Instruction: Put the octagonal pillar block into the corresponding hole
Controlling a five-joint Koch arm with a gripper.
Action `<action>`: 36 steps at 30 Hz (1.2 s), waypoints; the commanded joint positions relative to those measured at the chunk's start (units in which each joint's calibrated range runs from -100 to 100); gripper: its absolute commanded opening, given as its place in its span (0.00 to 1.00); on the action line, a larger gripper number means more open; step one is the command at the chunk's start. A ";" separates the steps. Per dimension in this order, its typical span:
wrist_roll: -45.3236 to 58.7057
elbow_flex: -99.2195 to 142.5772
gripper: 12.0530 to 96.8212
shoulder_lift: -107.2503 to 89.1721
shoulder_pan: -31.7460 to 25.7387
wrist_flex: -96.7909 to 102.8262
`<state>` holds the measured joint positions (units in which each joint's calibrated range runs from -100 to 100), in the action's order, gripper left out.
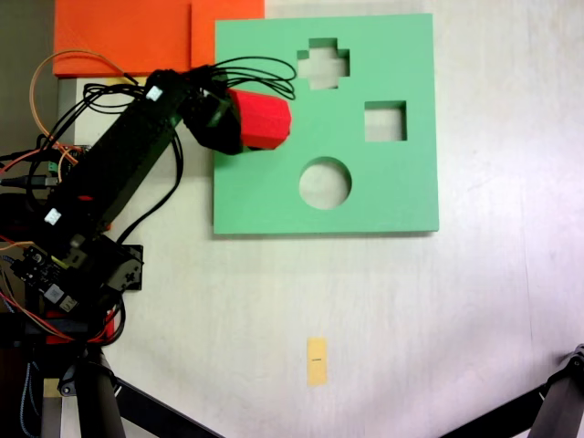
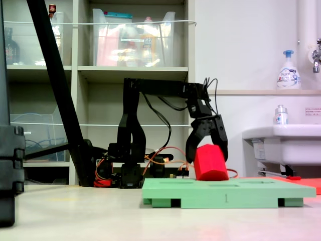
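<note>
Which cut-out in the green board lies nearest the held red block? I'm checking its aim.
The hexagonal cut-out, right under the red block in the top-down fixed view; the round and square ones sit farther.

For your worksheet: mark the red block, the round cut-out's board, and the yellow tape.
red block (image 1: 265, 119), a fixed view, upper face.
green board (image 1: 401, 196), a fixed view, bare corner area.
yellow tape (image 1: 317, 361), a fixed view, its middle.

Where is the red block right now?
The red block is in the gripper, over the green board's left side in the top-down fixed view, left of the cross, square and round holes.
</note>
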<state>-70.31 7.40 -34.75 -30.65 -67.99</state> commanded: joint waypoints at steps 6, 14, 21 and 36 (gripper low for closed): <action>-0.54 0.18 0.35 -7.57 -0.05 1.88; -0.54 2.47 0.35 -15.95 0.59 0.54; -0.59 4.57 0.35 -20.14 0.59 0.34; -0.63 5.96 0.35 -23.35 0.15 0.34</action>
<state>-70.55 14.06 -55.40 -30.40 -67.89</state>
